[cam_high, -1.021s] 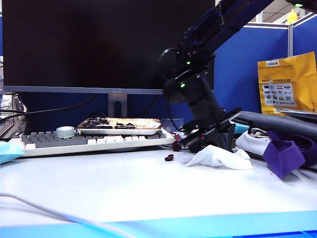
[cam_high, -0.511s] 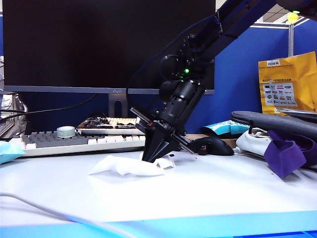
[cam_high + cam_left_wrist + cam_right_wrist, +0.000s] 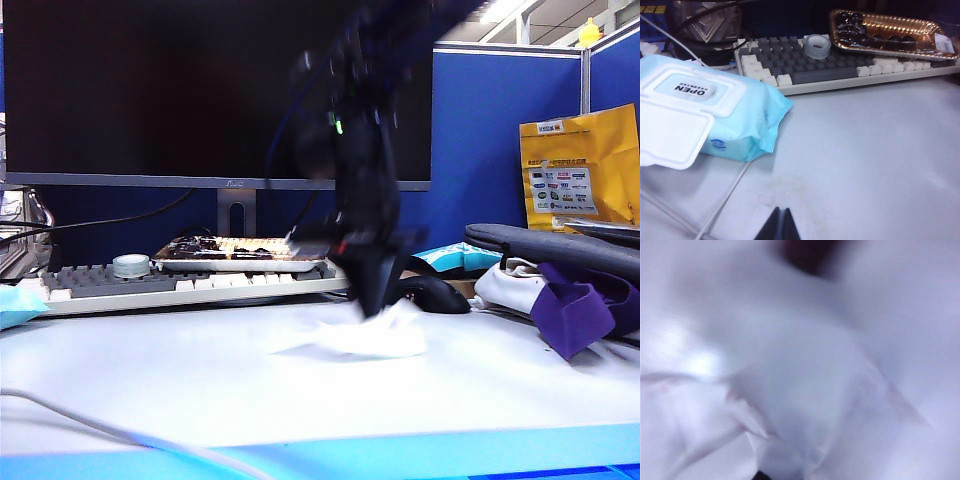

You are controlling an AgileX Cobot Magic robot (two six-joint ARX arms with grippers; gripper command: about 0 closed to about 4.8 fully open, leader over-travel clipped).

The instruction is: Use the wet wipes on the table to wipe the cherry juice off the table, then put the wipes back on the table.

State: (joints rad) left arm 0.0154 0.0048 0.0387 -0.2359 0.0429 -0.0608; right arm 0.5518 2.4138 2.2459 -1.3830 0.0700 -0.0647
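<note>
At the near edge, the table [image 3: 200, 400] is a wide white surface with a light blue front lip, and a thin grey cable [image 3: 90, 420] curves across its corner at about 8 o'clock in the exterior view.

Just past the centre, toward 4 o'clock, the wet wipes [image 3: 375, 338] lie crumpled on the tabletop as a soft white sheet, blurred by motion. The right gripper [image 3: 372, 300] points straight down onto the sheet's far end, its jaws clenched on the wet wipes; the dark arm above it is smeared with blur. In the right wrist view the white sheet [image 3: 790, 390] fills nearly the whole picture, with faint pink tinges along some folds, too blurred to say more. The cherry juice cannot be made out on the tabletop.

The left gripper [image 3: 780, 226] hovers over bare table, its two dark fingertips pressed together and holding nothing. Just beyond it, toward 10 o'clock in the left wrist view, sits a light blue wipes pack [image 3: 715, 120] with its white lid flipped open.

Farther back, a keyboard [image 3: 180, 285] with grey and white keys runs along 9 o'clock in the exterior view, carrying a small roll of tape [image 3: 131, 265] and a gold foil tray [image 3: 240, 253] of dark cherries. A black computer mouse [image 3: 435, 295] lies just behind the wipes. At 3 o'clock lies a purple cloth [image 3: 575, 310]. Behind everything stands a dark monitor [image 3: 200, 90], with a yellow packet [image 3: 580, 170] against the blue partition at 2 o'clock.
</note>
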